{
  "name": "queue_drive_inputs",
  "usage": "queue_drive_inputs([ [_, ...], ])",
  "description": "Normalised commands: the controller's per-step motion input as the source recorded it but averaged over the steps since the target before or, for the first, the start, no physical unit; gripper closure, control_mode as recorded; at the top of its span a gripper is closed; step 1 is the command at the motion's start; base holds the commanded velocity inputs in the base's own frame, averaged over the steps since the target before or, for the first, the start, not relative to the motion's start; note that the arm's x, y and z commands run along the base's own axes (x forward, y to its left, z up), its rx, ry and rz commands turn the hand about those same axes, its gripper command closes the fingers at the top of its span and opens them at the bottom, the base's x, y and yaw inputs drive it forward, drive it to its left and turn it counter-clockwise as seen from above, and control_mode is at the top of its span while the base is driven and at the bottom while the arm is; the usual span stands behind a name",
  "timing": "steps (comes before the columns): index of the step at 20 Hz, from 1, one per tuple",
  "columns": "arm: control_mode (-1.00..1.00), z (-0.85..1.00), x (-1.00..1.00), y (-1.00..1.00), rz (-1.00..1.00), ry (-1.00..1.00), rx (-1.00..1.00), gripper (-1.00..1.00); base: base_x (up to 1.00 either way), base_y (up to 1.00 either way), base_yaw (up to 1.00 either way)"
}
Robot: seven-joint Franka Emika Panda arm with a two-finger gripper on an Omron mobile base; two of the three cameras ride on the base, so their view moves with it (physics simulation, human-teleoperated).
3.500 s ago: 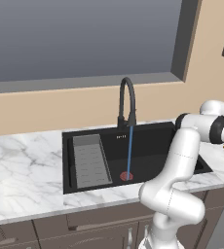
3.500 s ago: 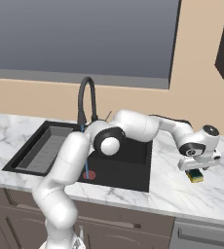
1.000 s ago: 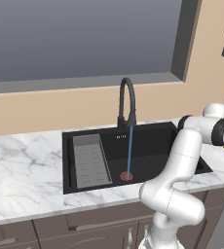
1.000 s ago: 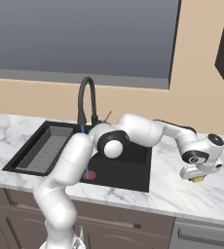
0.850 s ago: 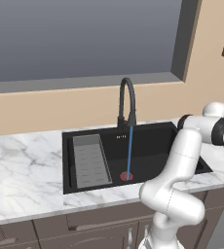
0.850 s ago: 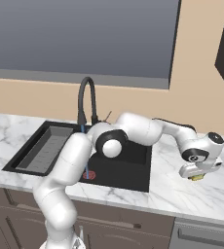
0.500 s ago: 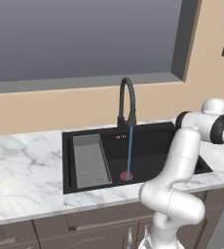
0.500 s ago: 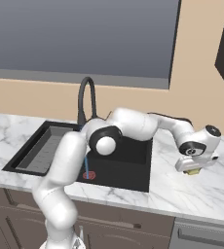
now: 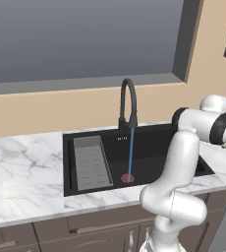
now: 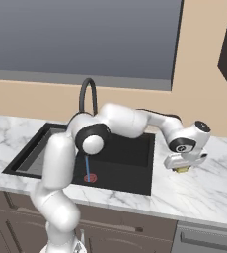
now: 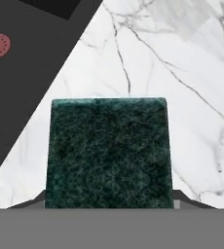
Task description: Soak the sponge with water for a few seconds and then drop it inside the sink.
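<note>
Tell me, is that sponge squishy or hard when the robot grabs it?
Probably squishy: the sponge shows a fuzzy dark green scrubbing face, and the end effector is shut on it above the marble counter. It looks small beside the sink, so likely light. Its blocky shape shouldn't roll.

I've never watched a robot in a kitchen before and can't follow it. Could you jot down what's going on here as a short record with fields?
Place: marble counter with a black sink under a window
Tap: black arched faucet, running
Water: thin blue stream falling onto the red drain
Sponge: yellow with dark green top, gripped by the hand
Sponge position: lifted just above the counter, to the right of the sink
Sink insert: grey ribbed tray at the left side
Soaking: not yet begun
</note>
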Motion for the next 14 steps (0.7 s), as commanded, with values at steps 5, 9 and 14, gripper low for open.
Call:
queue_drive_inputs([
  [5, -1.0, 0.32, -0.21, 0.51, 0.12, 0.0, 0.0, 1.0, 0.0, 0.0, 0.0],
  [9, -1.0, 0.17, -0.21, 0.38, 0.17, 0.0, 0.02, 1.0, 0.0, 0.0, 0.0],
  [14, -1.0, 0.03, -0.13, 0.45, 0.17, 0.0, 0.01, 1.0, 0.0, 0.0, 0.0],
])
